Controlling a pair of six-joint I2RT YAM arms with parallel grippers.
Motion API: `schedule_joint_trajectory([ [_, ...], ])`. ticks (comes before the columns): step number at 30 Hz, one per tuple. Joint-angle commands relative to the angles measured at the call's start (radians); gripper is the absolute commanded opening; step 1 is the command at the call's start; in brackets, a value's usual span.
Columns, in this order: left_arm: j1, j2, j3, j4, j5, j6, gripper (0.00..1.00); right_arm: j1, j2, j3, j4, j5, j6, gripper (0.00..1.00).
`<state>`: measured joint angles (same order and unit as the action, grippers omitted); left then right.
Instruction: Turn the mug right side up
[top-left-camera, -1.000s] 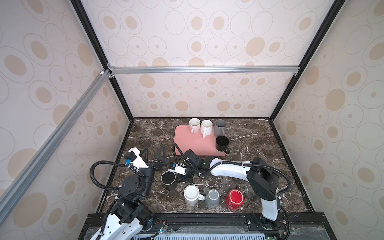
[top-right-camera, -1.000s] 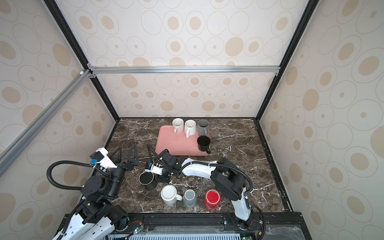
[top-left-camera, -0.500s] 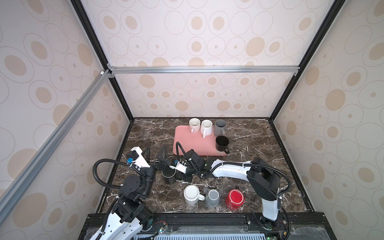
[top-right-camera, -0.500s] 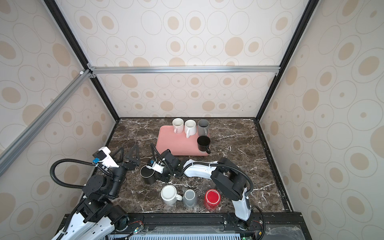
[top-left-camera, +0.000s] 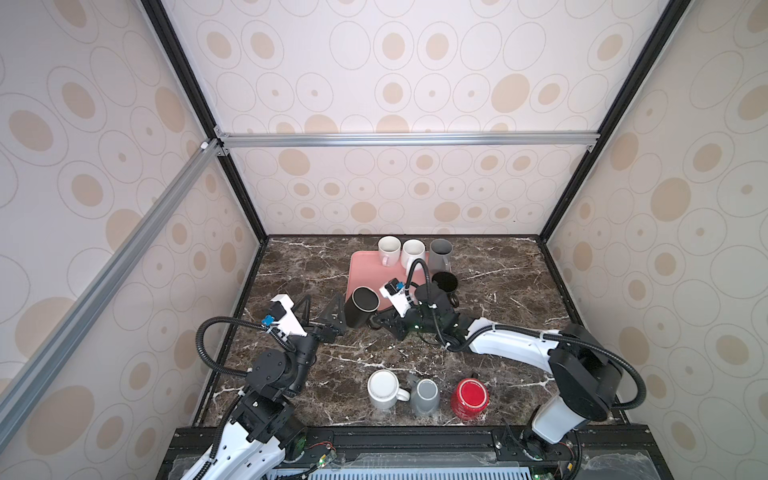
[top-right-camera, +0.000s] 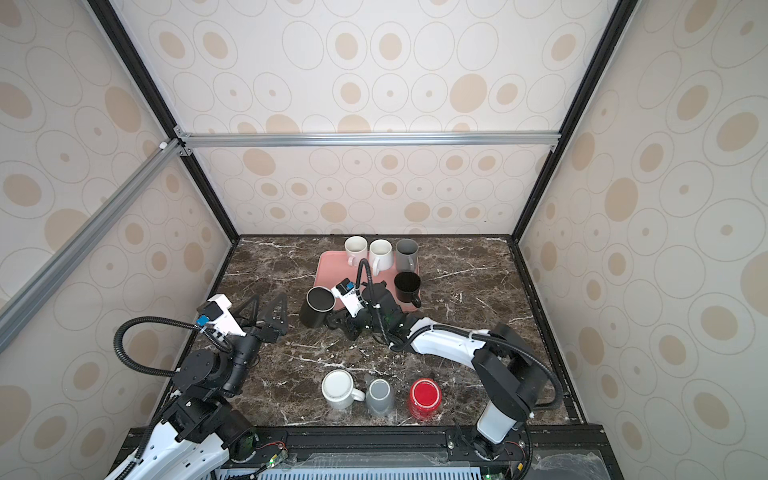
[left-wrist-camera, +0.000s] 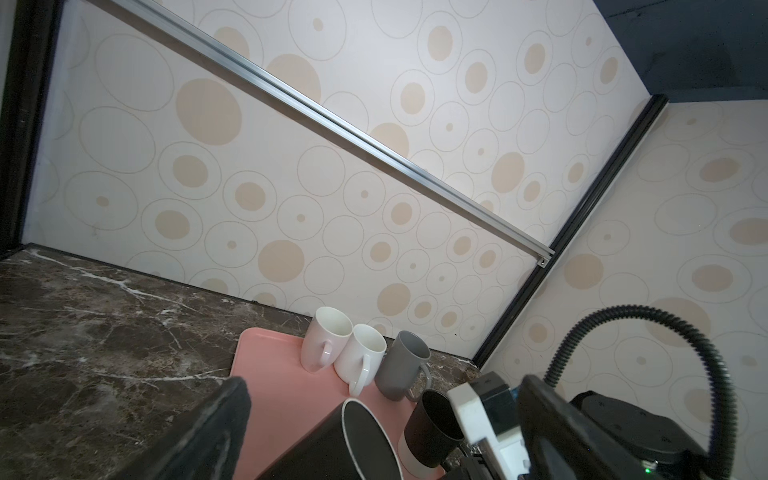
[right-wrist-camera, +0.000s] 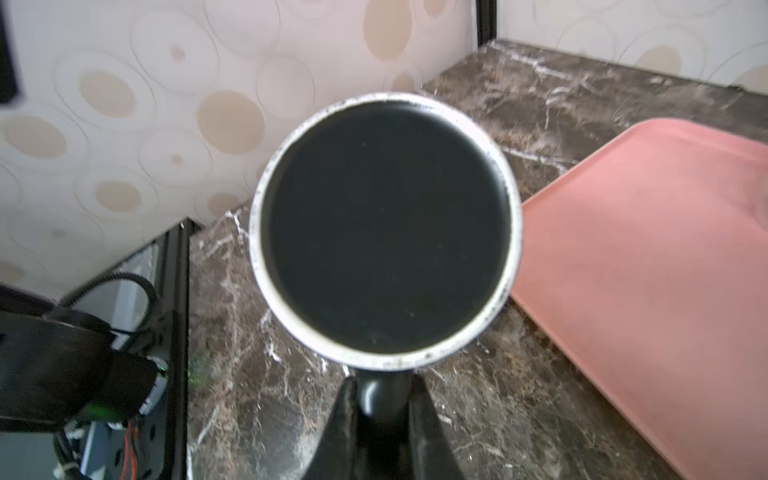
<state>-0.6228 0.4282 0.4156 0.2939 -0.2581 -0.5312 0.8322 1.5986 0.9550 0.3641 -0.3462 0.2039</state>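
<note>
The black mug (top-left-camera: 361, 305) (top-right-camera: 318, 307) hangs above the marble, at the front left corner of the pink tray (top-left-camera: 365, 270). It is tilted, and its white-ringed base faces up. My right gripper (top-left-camera: 376, 322) (top-right-camera: 334, 322) is shut on its handle. In the right wrist view the base (right-wrist-camera: 384, 232) fills the middle, with the handle pinched between the fingers at my right gripper (right-wrist-camera: 380, 399). My left gripper (top-left-camera: 320, 309) (top-right-camera: 270, 309) stands wide open just left of the mug without touching it. In the left wrist view the mug (left-wrist-camera: 345, 444) sits between its fingers (left-wrist-camera: 216, 428).
On the tray (top-right-camera: 332, 270) stand two white mugs (top-left-camera: 389, 248) (top-left-camera: 412, 253), a grey mug (top-left-camera: 440, 253) and a black mug (top-left-camera: 444, 282), all upright. Near the front edge sit a white mug (top-left-camera: 384, 388), a grey mug (top-left-camera: 426, 397) and a red mug (top-left-camera: 469, 399), bases up.
My right gripper has closed on the handle and carried the black mug up and back toward the tray. The left gripper has shifted slightly toward it, still open.
</note>
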Motion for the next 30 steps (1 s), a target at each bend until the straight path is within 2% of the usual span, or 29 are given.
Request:
schedule_joint_trajectory([
  [1, 0.01, 0.06, 0.0, 0.097, 0.133, -0.028, 0.99, -0.034, -0.085, -0.057, 0.264, -0.004, 0.117, 0.0],
  [4, 0.024, 0.122, -0.018, 0.169, 0.231, -0.071, 0.99, -0.072, -0.136, -0.124, 0.362, 0.005, 0.193, 0.0],
  [9, 0.093, 0.224, -0.094, 0.421, 0.456, -0.204, 0.99, -0.109, -0.208, -0.202, 0.501, 0.015, 0.295, 0.0],
  [15, 0.107, 0.372, -0.136, 0.732, 0.634, -0.312, 0.88, -0.128, -0.242, -0.212, 0.678, -0.021, 0.42, 0.0],
  [21, 0.108, 0.451, -0.147, 0.899, 0.68, -0.372, 0.74, -0.127, -0.246, -0.172, 0.782, -0.105, 0.505, 0.0],
  [26, 0.108, 0.48, -0.141, 0.967, 0.689, -0.392, 0.76, -0.104, -0.227, -0.137, 0.829, -0.16, 0.528, 0.0],
  [30, 0.108, 0.516, -0.126, 1.018, 0.697, -0.411, 0.74, -0.086, -0.199, -0.115, 0.872, -0.185, 0.557, 0.0],
])
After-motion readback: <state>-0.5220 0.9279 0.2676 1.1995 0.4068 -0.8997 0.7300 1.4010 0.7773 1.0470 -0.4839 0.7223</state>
